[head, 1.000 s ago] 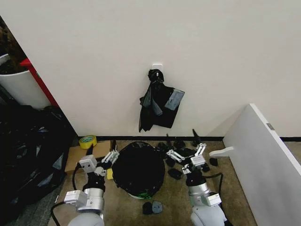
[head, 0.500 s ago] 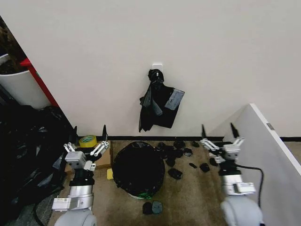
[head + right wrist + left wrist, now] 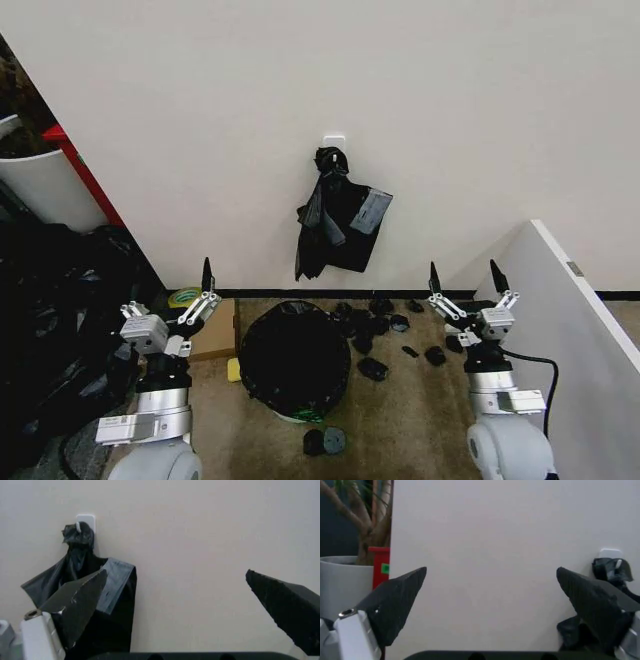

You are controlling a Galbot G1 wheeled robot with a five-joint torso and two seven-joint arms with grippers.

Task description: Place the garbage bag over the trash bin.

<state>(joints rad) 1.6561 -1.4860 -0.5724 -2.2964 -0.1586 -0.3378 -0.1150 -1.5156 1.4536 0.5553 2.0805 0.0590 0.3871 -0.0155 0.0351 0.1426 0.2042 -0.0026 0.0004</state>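
I had both arms raised, one at each side of the round white plastic trash bin [image 3: 300, 408], which stood on the brown carpet floor [image 3: 400, 430] close to the white wall [image 3: 300, 80]. The thin glossy black plastic garbage bag [image 3: 293, 357] was draped over the bin's top, covering its mouth and most of its side, so that I saw just a strip of white and the green-tinted base under the bag's lower edge. My left tool [image 3: 170, 305] stood released, its dark pointed fingers spread wide and holding nothing, well apart from the bin on its left, above a roll of yellow tape [image 3: 184, 297]. My right tool [image 3: 464, 287] was also released and empty, fingers splayed, off to the bin's right beside a tilted white board [image 3: 570, 340]. A knotted bunch of black bags [image 3: 338, 215] hung from a white wall hook [image 3: 334, 141] above the bin. Small black scraps [image 3: 375, 330] lay on the floor between the bin and my right arm.
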